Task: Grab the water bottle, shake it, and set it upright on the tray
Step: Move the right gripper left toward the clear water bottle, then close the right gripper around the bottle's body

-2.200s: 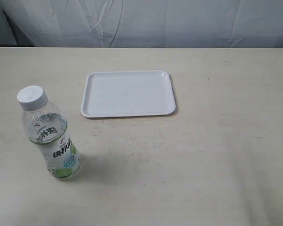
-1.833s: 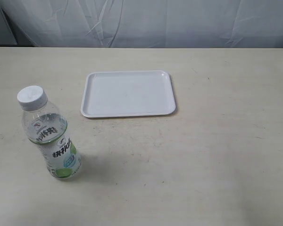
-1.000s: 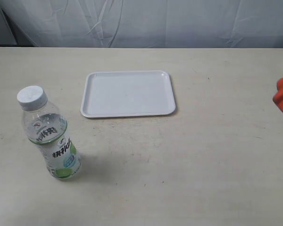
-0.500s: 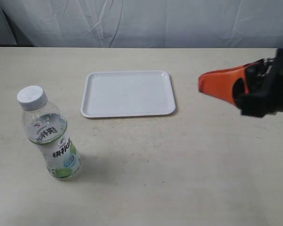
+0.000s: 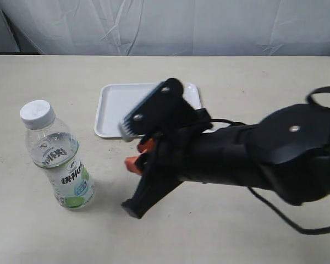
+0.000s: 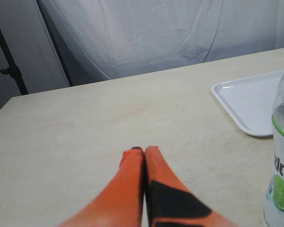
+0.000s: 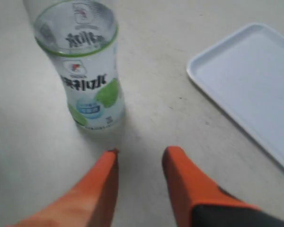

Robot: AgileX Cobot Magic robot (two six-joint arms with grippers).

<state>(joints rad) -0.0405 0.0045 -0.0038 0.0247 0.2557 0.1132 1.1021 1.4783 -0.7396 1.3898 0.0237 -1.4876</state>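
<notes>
Clear plastic, white cap: water bottle (image 5: 58, 159). Stands upright on the table (image 5: 247, 82), label with green fruit facing the exterior camera, part-filled. Untouched; nothing grips it. Its upright stance leaves the waist free for a sideways grip.

White plastic: tray (image 5: 111, 113). Lies flat, apart from the bottle, beyond it toward the backdrop curtain. No load visible; one portion is hidden behind the black arm. Judged the destination, placed within easy carry of the bottle.

Orange-tipped: right pincer (image 7: 142, 153). Fingers spread apart, holding nothing. Sits well above the table, still short of the bottle on its tray-ward side, the gap not yet lined up with the bottle's lower label. The opening looks narrower than the bottle's body, so it must widen first. Judged purpose: line up for a side grasp at the waist, the hold best suited to shaking and to setting the bottle down upright.

Orange-tipped: left pincer (image 6: 142, 151). Fingers pressed together, empty. Held well above the table beside the bottle, pointing past it rather than at it. Judged idle, kept out of the reach.

Status: pick-up not yet made; shaking and placing remain. Risk: a finger nudging the bottle could tip it.
</notes>
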